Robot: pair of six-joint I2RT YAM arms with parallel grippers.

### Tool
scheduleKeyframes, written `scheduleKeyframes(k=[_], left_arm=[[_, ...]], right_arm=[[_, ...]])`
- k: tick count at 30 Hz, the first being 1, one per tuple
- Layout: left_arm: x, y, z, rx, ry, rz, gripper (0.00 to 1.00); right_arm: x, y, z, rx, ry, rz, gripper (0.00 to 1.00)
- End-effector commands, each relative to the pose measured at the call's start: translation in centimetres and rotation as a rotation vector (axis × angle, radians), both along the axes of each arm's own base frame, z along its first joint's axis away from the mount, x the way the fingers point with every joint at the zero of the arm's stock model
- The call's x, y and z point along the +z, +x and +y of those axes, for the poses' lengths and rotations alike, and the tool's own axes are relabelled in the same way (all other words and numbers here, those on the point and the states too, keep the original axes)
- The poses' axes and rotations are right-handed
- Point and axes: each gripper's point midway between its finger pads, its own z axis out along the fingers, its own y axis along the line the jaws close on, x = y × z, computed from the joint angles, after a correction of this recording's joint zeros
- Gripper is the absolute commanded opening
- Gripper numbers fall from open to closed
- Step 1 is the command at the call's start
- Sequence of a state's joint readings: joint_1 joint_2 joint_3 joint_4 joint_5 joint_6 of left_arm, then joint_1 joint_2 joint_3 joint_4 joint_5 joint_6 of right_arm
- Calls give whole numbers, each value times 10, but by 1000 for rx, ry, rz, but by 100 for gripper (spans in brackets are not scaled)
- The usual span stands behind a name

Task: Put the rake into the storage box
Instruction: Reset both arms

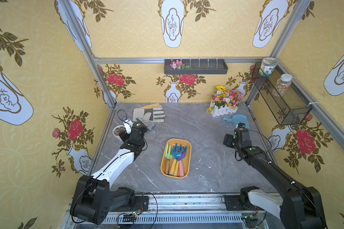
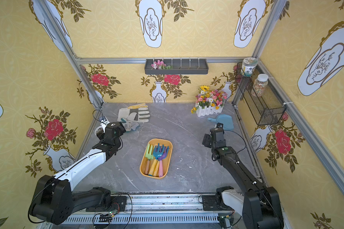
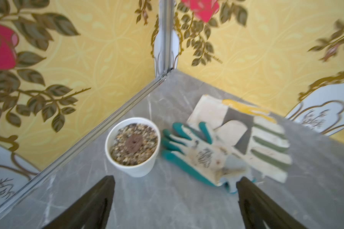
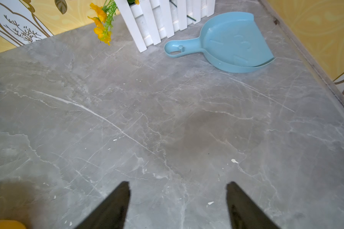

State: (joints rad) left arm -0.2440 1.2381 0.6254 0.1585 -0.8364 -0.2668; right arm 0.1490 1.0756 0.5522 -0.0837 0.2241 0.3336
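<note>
Rakes (image 1: 175,154) lie in the storage box (image 1: 184,141) — likely finished, so left gripper (image 3: 178,178) and right gripper (image 4: 179,183) hover aside, fingers wide, empty.

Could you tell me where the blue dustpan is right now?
In both top views the blue dustpan lies at the far right of the table, beside the white flower planter.

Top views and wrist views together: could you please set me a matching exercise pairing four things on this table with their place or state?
Things:
1. storage box
2. white pot
3. dustpan
4. gloves

Place or state:
a. beside the white fence planter
b. mid-table, holding hand tools
c. filled with gravel
d. lying flat, one overlapping the other

Pairs: 1-b, 2-c, 3-a, 4-d.
</note>
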Motion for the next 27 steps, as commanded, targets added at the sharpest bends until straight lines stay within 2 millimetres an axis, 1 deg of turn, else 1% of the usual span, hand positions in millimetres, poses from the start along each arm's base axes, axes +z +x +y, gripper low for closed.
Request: scheduleKeyframes(k=[1,2,4,6,9,11,12,13,14,16,18,21,24,25,26,27], left_arm=[[-9,-5,23,47,61,-56,100],[-15,-7,31,56,74,-37,100],[-25,-14,47,94,80,-16,100],[-35,-19,57,93,58,-27,100],[-48,-21,57,51,21,-69,100],[-50,-21,55,23,21,-105,100],[-48,-17,52,0,21,-115,100],[-51,-13,49,-30,9,-99,100],[-51,-10,46,-44,-7,-107,100],[-52,-10,33,-128,-20,-151,100],[-46,-12,29,-153,0,-199,100],[-44,-20,19,-204,7,-228,100],[-43,-25,20,-201,8,-251,100],[-44,-30,20,-201,6,-268,100],[-50,-37,19,-203,-6,-274,100],[-45,-38,16,-216,20,-307,100]], right_arm=[[30,21,-17,-52,-99,-278,97],[24,22,-18,-31,-144,-282,97],[9,27,-13,34,-207,-228,97],[-5,34,-11,73,-257,-165,97],[-19,42,-12,86,-308,-162,97],[-34,43,-19,47,-317,-175,97],[-34,45,-19,46,-331,-199,97],[-38,44,-19,45,-325,-166,97],[-37,43,-19,49,-313,-170,97],[-35,41,-19,46,-313,-200,97],[-34,39,-18,50,-306,-206,97],[-32,37,-16,68,-299,-228,97],[-29,29,-8,121,-276,-290,97],[-32,21,-6,139,-263,-309,97],[-31,19,-6,141,-254,-351,97],[-31,19,-7,143,-283,-381,97]])
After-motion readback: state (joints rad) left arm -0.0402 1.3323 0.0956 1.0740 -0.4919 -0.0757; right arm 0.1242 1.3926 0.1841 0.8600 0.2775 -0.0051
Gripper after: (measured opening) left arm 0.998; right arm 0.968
